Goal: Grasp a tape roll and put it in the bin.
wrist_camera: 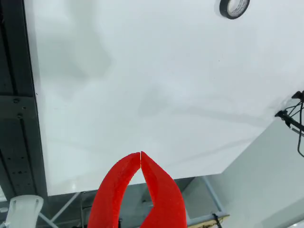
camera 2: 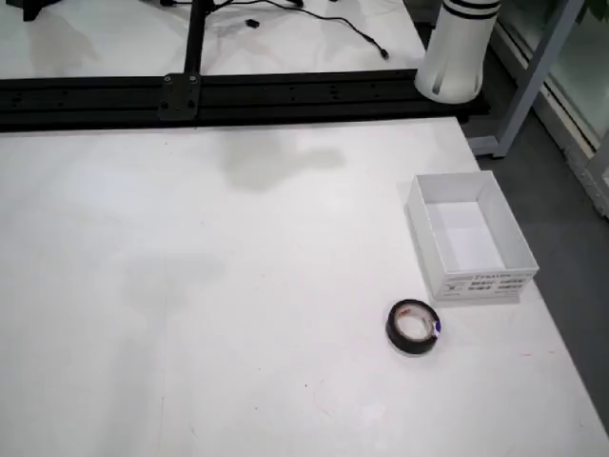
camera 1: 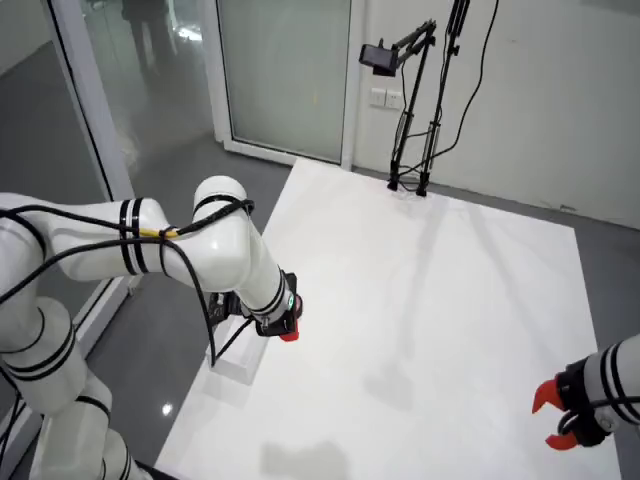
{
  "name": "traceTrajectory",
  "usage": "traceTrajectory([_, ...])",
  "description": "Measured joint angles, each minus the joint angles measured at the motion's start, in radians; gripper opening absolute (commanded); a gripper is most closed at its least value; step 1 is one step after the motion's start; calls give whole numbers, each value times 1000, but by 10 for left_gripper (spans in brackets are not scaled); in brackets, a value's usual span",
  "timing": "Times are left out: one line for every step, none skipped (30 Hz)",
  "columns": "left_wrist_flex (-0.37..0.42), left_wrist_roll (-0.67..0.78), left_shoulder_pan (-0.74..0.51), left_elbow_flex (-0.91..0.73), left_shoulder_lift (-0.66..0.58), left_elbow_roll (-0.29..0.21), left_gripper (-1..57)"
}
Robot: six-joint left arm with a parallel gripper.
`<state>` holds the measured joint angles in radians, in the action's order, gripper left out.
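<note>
The red gripper [wrist_camera: 140, 154] hangs above the white tabletop [wrist_camera: 156, 95], tips pinched together, empty. Well ahead of it the black tape roll [wrist_camera: 234, 7] lies flat, hole upward, just beside the white bin [camera 2: 468, 236].

White table [camera 2: 190, 314]; black rail [camera 2: 238, 95]; camera stand [camera 1: 415, 110].

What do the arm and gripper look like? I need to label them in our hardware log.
The arm is glossy white with rounded joints, black bands and black cables along it. The gripper has two curved, bright red fingers tapering to points.
</note>
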<state>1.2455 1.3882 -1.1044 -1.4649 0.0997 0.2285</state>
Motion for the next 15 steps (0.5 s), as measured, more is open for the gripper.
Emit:
traceTrajectory([0,0,0,0,0,0,-1])
traceTrajectory([0,0,0,0,0,0,-1])
traceTrajectory([0,0,0,0,0,0,-1])
traceTrajectory([0,0,0,0,0,0,-1])
traceTrajectory([0,0,0,0,0,0,-2])
traceTrajectory([0,0,1,0,0,0,-2])
traceTrajectory([0,0,2,0,0,0,-2])
traceTrajectory([0,0,3,0,0,0,-1])
traceTrajectory([0,0,3,0,0,0,-1])
traceTrajectory([0,0,4,0,0,0,-1])
traceTrajectory([0,0,6,0,0,0,-1])
traceTrajectory([0,0,7,0,0,0,-1])
traceTrajectory([0,0,8,0,0,0,-1])
traceTrajectory([0,0,9,0,0,0,-1])
traceTrajectory([0,0,11,0,0,1,-1])
